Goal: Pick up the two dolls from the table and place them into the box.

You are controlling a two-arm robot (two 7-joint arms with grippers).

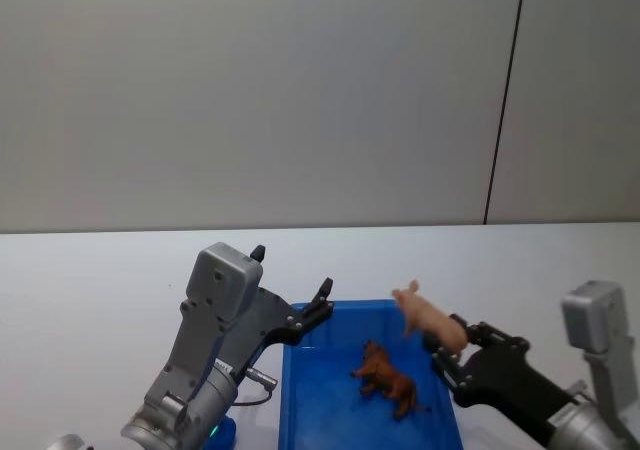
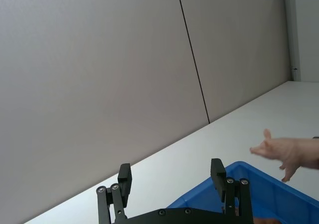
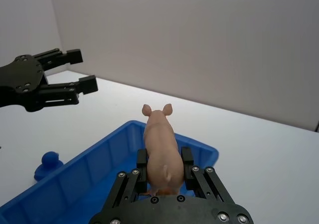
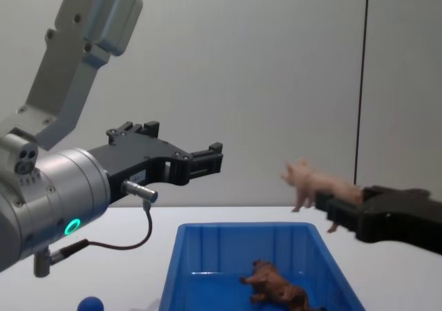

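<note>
Clamped in right gripper (image 3: 164,158): pig (image 3: 159,134), over box (image 4: 228,245), presumably for dropping in. Lying inside already: brown doll (image 4: 276,290). Spread, empty, over box's left edge: left gripper (image 2: 171,170) (blue knob-like thing on counter (image 3: 249,144)).

Silver-grey arms (image 4: 48,186), black grippers (image 2: 170,170) w/ screws, green LED (image 4: 71,226), blk cable (image 4: 150,221).

You are probably in a robot test lab, your cameras facing a bare grey panelled wall (image 1: 250,90), a thin dark seam (image 1: 505,95) between its panels, a plain white table (image 1: 90,270) running up to it.
</note>
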